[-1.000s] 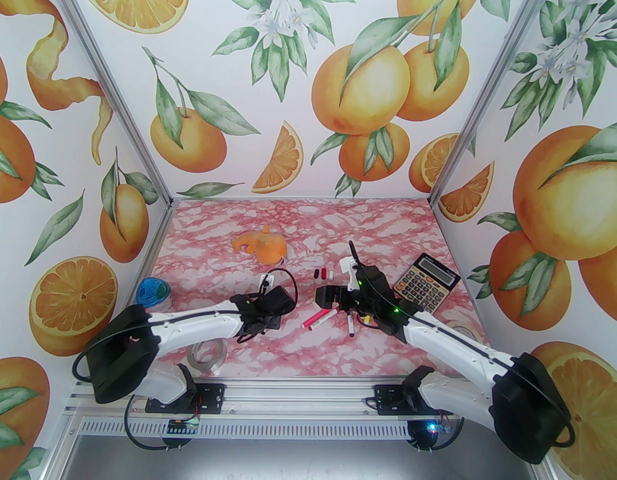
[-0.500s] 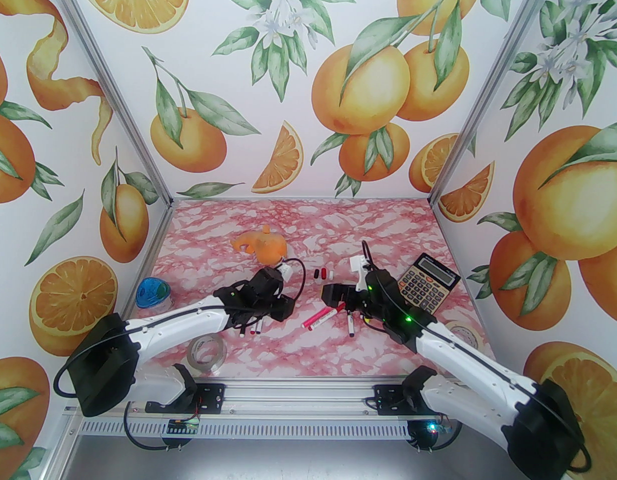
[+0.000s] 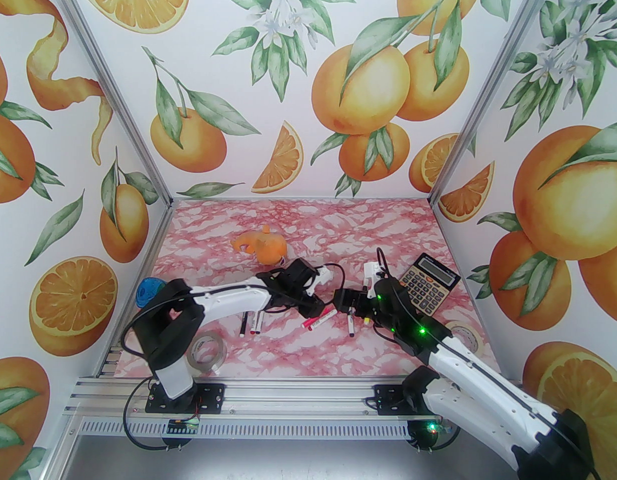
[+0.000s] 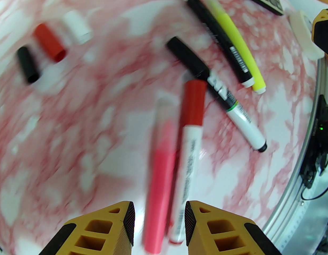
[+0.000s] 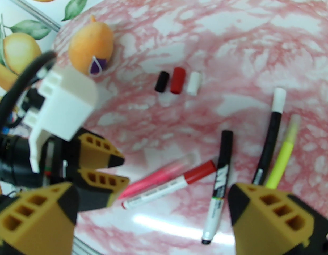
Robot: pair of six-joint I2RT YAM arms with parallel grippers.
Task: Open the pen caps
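Although motion blur smears the left wrist view, the left hand [image 4: 159, 208] plainly keeps only a narrow gap between its yellow fingers and grips nothing. The near ends of a pink pen [image 4: 160, 179] and a red-capped pen [image 4: 192, 131] lie on the worktop [image 4: 73, 142] under that gap; whether a finger touches them I cannot tell. Further ahead of the hand lie a black-capped marker [image 4: 219, 97], a black pen [image 4: 219, 41] with its far end cut off by the frame, and a yellow pen [image 4: 234, 38] beside it. Ahead and to the hand's left, three loose pen caps sit in a row: black cap [image 4: 27, 64], red cap [image 4: 49, 42], white cap [image 4: 76, 26]. The right hand [image 5: 152, 198] is spread wide and empty above the black-capped marker, and one of its fingers hides the near ends of the black and yellow pens. From above, three more pens [image 3: 252, 324] poke out from under the left arm, their upper ends hidden.
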